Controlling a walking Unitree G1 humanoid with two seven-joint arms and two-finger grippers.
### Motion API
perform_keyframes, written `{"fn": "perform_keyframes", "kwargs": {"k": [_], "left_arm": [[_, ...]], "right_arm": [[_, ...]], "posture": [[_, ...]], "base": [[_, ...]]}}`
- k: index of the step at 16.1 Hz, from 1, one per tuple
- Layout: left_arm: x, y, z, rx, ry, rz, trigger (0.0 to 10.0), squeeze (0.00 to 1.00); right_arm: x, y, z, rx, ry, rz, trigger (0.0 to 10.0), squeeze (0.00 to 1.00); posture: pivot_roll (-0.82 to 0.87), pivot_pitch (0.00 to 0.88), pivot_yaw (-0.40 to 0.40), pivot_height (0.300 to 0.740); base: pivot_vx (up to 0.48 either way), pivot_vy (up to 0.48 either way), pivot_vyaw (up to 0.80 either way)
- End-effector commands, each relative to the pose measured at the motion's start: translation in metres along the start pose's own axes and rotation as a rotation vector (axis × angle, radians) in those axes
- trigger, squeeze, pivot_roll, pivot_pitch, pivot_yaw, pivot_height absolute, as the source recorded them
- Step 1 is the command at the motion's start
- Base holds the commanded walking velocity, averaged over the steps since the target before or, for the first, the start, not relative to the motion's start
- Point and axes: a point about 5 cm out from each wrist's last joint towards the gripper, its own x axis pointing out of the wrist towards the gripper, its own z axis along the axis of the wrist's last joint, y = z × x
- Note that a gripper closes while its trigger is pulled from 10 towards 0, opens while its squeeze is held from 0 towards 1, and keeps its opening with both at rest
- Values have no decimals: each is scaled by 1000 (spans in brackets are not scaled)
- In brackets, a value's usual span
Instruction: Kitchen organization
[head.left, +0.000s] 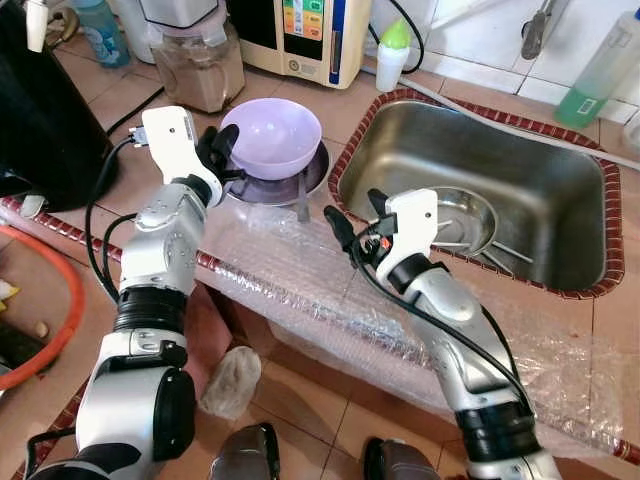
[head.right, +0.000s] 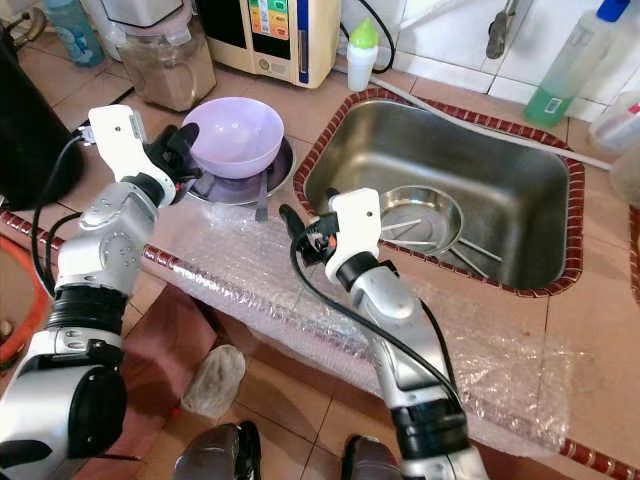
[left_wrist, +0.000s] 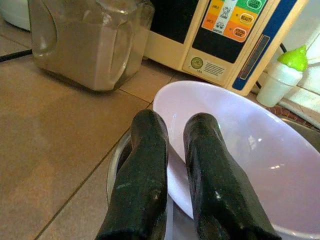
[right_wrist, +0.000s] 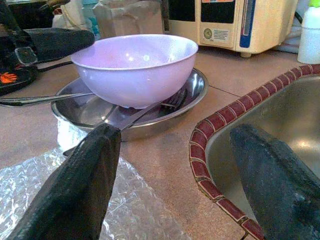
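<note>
The left gripper (head.left: 222, 150) is up at the lavender bowl (head.left: 271, 137), its two black fingers (left_wrist: 142, 165) slightly apart at the bowl's left rim; the bowl sits in a shallow steel plate (right_wrist: 170, 107) on the tiled counter (head.left: 110, 100), just left of the sink (head.left: 560, 190); a fork (right_wrist: 150, 107) lies in that plate, tines tucked under the bowl, and a second steel handle (right_wrist: 35, 99) pokes out over the plate's rim on the other side. The right gripper (head.left: 352, 225) hovers over the counter edge between plate and sink, fingers spread wide and holding nothing (the brick-red sink rim shows between them in its wrist view); a sheet of bubble wrap (head.left: 300, 270) drapes along the counter front beneath it. Down in the sink rests a steel pan (head.left: 462, 220) with utensils in it; behind the bowl stand a blender jar (left_wrist: 85, 45) of brownish contents, a cream appliance (head.left: 300, 35) with coloured buttons and a small green-capped bottle (head.left: 392, 52).
</note>
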Motion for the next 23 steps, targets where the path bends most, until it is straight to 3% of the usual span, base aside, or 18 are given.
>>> {"fn": "perform_keyframes", "kwargs": {"k": [1, 4, 5, 6, 7, 8, 10, 14, 23], "left_arm": [[0, 2, -3, -8, 10, 9, 0, 0], [-2, 4, -13, -10, 73, 21, 0, 0], [-1, 4, -12, -21, 71, 23, 1529, 0], [0, 3, -7, -53, 51, 28, 10000, 475], [0, 4, -5, -62, 45, 31, 10000, 475], [3, 4, 3, -109, 30, 34, 10000, 1000], [6, 5, 7, -170, 41, 34, 10000, 1000], [9, 4, -1, -314, 163, 1, 10000, 1000], [16, -7, -2, -298, 267, -76, 10000, 1000]], "right_arm": [[2, -2, 3, -4, -12, -7, 10000, 0], [4, -9, 3, 6, -12, -38, 10000, 0], [5, -10, 4, 5, -19, -47, 10000, 0], [5, -12, 4, 3, -24, -61, 10000, 0], [5, -13, 4, 3, -25, -64, 10000, 0], [6, -11, 3, 7, -25, -63, 10000, 0], [6, -9, 2, 7, -25, -60, 10000, 0], [4, -7, 0, 12, -21, -43, 10000, 0], [4, -1, -2, 0, -19, -8, 10000, 0]], "posture": [[-18, 70, 40, 740], [-17, 69, 38, 740], [-17, 69, 38, 740], [-17, 69, 38, 740], [-14, 69, 42, 740], [-14, 70, 44, 740], [-15, 72, 49, 740], [-19, 77, 55, 740], [-20, 73, 66, 740]], "base": [[0, 0, 0], [0, 0, 0], [0, 0, 0], [0, 0, 0], [0, 0, 0], [0, 0, 0], [0, 0, 0], [0, 0, 0], [0, 0, 0]]}}
